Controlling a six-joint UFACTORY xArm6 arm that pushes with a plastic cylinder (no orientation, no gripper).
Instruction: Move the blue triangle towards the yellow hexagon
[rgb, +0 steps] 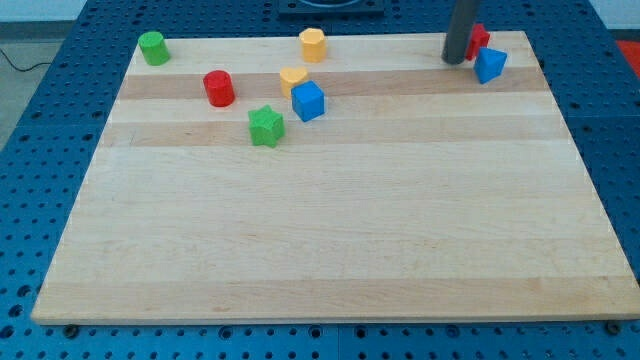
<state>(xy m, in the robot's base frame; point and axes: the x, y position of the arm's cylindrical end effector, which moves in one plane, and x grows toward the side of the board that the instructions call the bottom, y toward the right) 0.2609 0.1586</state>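
Observation:
The blue triangle (490, 65) lies near the board's top right corner. The yellow hexagon (313, 44) stands at the top edge, near the middle. My tip (455, 61) rests on the board just left of the blue triangle, close to it. A red block (479, 40) sits just behind the rod, partly hidden, right above the blue triangle.
A yellow block (292, 79) and a blue cube (309, 101) sit together left of centre. A green star-like block (266, 126), a red cylinder (219, 88) and a green cylinder (153, 47) lie further left. The wooden board (330, 230) rests on a blue perforated table.

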